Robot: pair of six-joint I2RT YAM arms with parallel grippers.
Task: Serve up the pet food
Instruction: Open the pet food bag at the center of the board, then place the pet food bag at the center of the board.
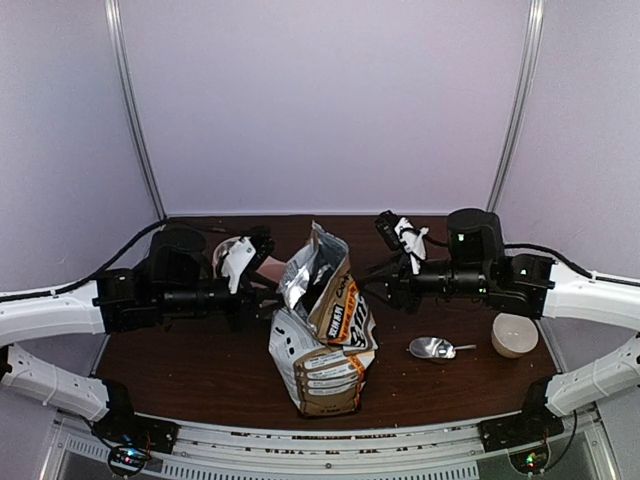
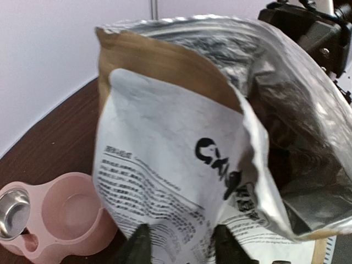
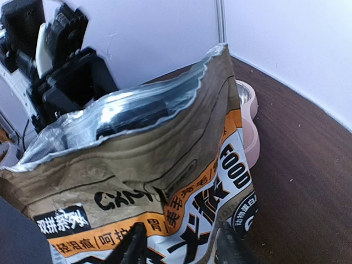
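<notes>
The pet food bag (image 1: pixel 320 335), white, grey and orange with a foil lining, stands upright and open-topped in the middle of the table. Its inside is dark, and I cannot make out any kibble. My left gripper (image 1: pixel 266 298) is open at the bag's left side. In the left wrist view its fingers (image 2: pixel 137 247) straddle the bag's white printed face (image 2: pixel 165 165). My right gripper (image 1: pixel 373 282) is open at the bag's right side. In the right wrist view its fingers (image 3: pixel 129 247) stand wide apart against the orange face (image 3: pixel 181 181).
The pink double-basin feeder (image 2: pixel 66 217) with a metal bowl (image 2: pixel 12 212) lies behind the bag and also shows in the right wrist view (image 3: pixel 250 132). A shiny metal scoop (image 1: pixel 433 348) and a beige round container (image 1: pixel 514 335) lie to the right.
</notes>
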